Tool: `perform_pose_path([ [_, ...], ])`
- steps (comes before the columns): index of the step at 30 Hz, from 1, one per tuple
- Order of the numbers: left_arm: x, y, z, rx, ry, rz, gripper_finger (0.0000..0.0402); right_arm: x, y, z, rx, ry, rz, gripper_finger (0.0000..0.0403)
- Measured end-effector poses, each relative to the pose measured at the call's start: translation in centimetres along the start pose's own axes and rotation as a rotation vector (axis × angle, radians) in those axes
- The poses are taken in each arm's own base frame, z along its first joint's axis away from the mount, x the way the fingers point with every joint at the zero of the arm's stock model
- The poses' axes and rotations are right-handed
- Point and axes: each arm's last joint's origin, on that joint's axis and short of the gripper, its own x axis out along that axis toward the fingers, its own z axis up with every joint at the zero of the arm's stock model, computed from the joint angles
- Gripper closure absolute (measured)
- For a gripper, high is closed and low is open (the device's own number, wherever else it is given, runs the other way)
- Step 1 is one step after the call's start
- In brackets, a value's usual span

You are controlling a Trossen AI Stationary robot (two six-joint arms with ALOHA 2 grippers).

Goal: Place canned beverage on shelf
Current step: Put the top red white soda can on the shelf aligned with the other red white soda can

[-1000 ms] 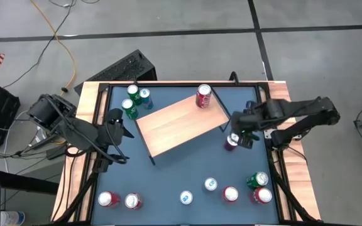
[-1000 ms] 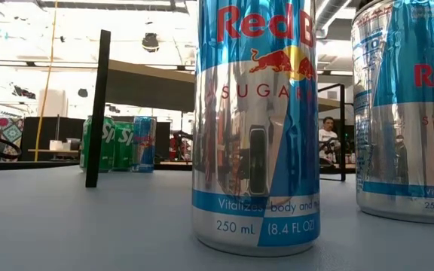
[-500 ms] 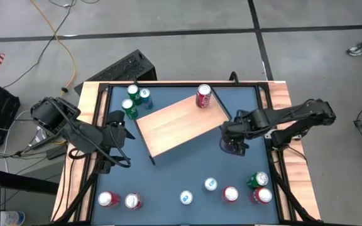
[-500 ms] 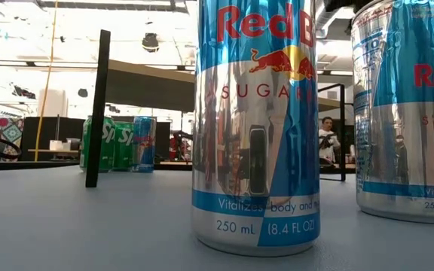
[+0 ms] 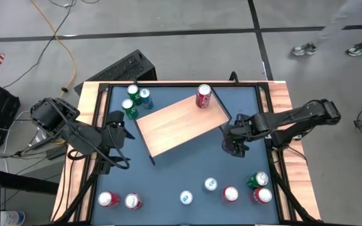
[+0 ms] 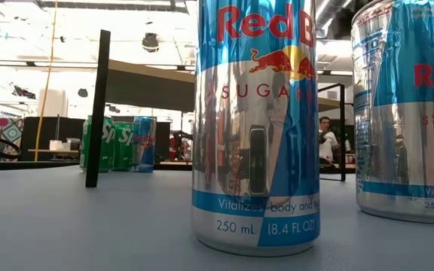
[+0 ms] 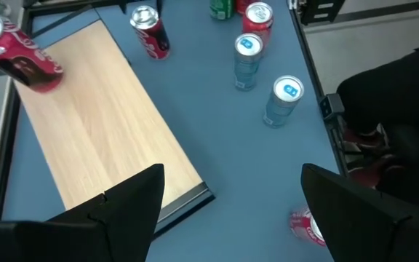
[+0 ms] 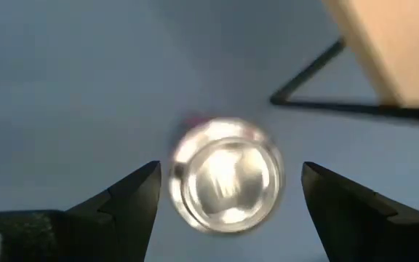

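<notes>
Even overhead light is covering the tabletop [image 5: 181, 169] in the high view, shadows staying soft and short. In the low view, ceiling lamps are blowing out the room behind, and the near Red Bull can [image 6: 256, 124] is throwing bright reflections. Right wrist view is blurring: the can top [image 8: 226, 175] is smearing and glaring white. Left wrist view is staying sharp

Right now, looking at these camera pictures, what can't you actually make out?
- High view: the can under the right gripper is hidden by the arm.
- Right wrist view: that can shows only a blurred top, so its brand is unreadable.
- Low view: two close Red Bull cans block most of the table; the shelf top is unseen.
</notes>
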Motion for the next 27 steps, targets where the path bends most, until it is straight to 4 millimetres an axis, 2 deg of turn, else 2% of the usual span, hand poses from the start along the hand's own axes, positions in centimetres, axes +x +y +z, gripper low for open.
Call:
perform_pose_path([
  [6, 0.0, 0.1, 0.0, 0.0, -0.007, 0.023, 0.0093, 1.8, -0.3, -0.2, 0.021, -0.015, 0.063, 0.0085],
  [14, 0.0, 0.1, 0.0, 0.0, -0.008, 0.028, 0.0093, 3.2, -0.6, -0.4, 0.011, -0.011, 0.08, 0.0088],
  [21, 0.0, 0.1, 0.0, -0.001, -0.009, 0.029, 0.0093, 3.4, -0.6, -0.5, 0.013, -0.001, 0.083, 0.0134],
  [27, 0.0, 0.1, 0.0, -0.007, -0.013, 0.043, 0.0093, 3.1, -0.3, -0.6, 0.037, -0.005, 0.086, 0.0138],
])
